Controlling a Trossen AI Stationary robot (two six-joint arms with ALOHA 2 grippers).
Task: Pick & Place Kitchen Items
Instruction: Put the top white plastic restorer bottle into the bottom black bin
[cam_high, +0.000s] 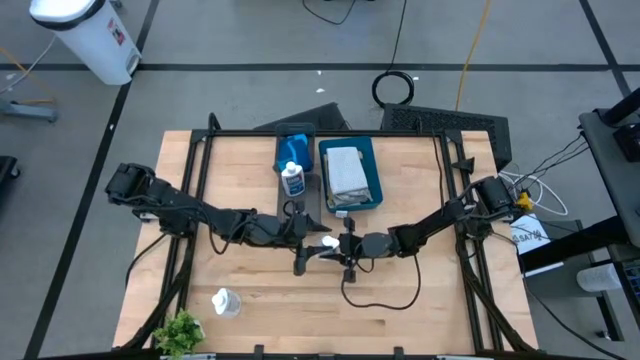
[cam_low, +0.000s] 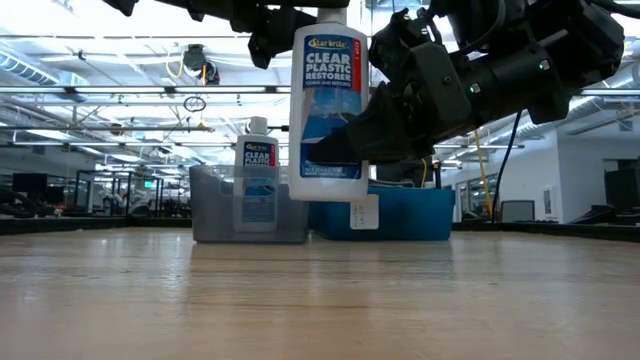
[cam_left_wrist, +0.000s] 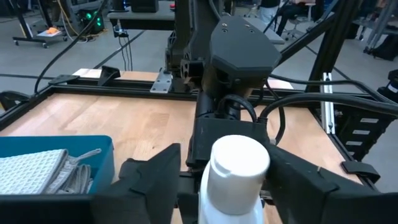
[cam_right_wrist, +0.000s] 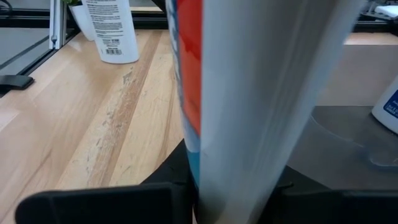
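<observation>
A white bottle with a blue-and-red label hangs upright over the table's middle. My right gripper is shut on its lower body. My left gripper stands open at the bottle's top, with the white cap between its fingers. A gap shows beside one finger; whether the other touches the cap, I cannot tell. A second bottle stands near the middle of the grey tray. A third bottle stands on the table at the near left. My right gripper pinches the bottle's lower body between its two fingers, just above the base. The fingers come in nearly level from the table's right side. The bottle stands upright in the hold, lifted clear of the table.
The teal tray at the far middle holds a folded grey cloth. A blue sponge lies in the grey tray. A small green plant stands at the near left corner. Bare wood lies along the near edge.
</observation>
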